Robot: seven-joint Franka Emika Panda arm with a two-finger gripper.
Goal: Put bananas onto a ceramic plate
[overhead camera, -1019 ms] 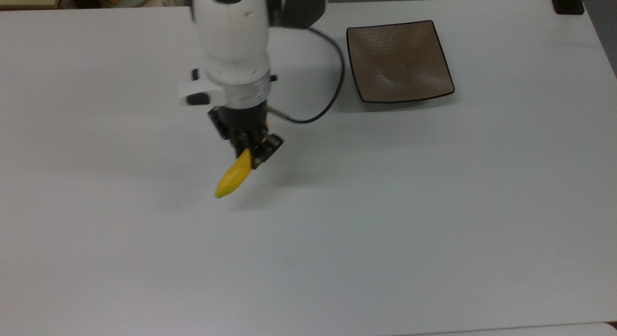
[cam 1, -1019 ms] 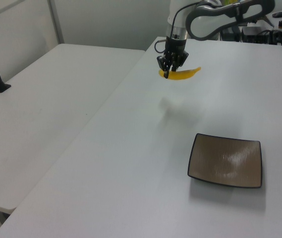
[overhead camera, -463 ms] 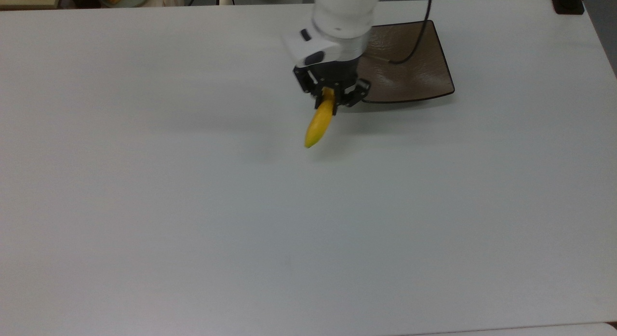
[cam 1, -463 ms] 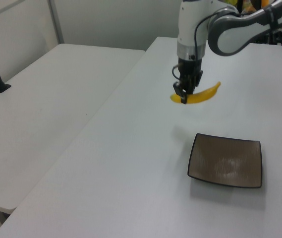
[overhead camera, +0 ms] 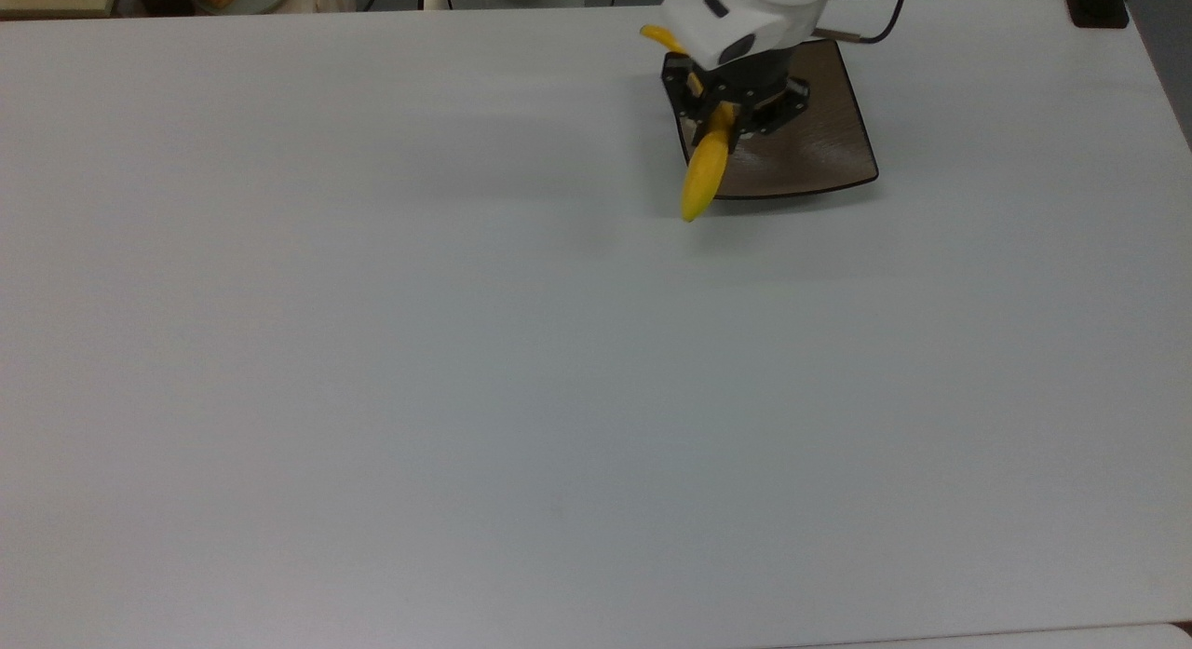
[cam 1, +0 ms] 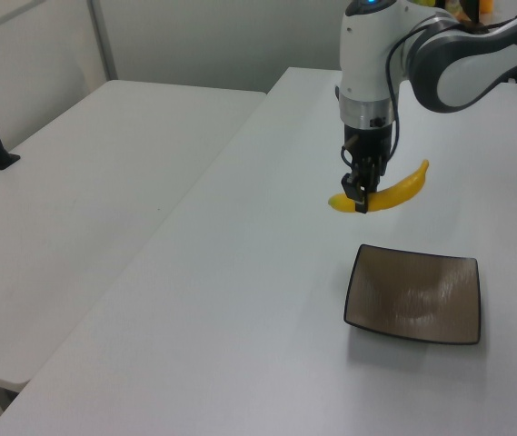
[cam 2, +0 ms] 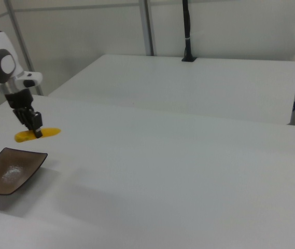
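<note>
Currently the transport step is in hand: the hand (cam 1: 360, 202) is clenched on the banana (cam 1: 382, 194) near its middle and holds it in the air, clear of the white tabletop (overhead camera: 466, 398). In the top view the fruit overlaps the left edge of the ceramic plate (overhead camera: 819, 155); the left view places it above the tabletop just beyond the plate's far edge. The next move calls for bringing the fruit over the plate centre, lowering it and releasing the grip. The banana is curved and bright yellow, lying roughly level. The plate is square, glossy brown-grey with a thin black rim, and holds nothing.
</note>
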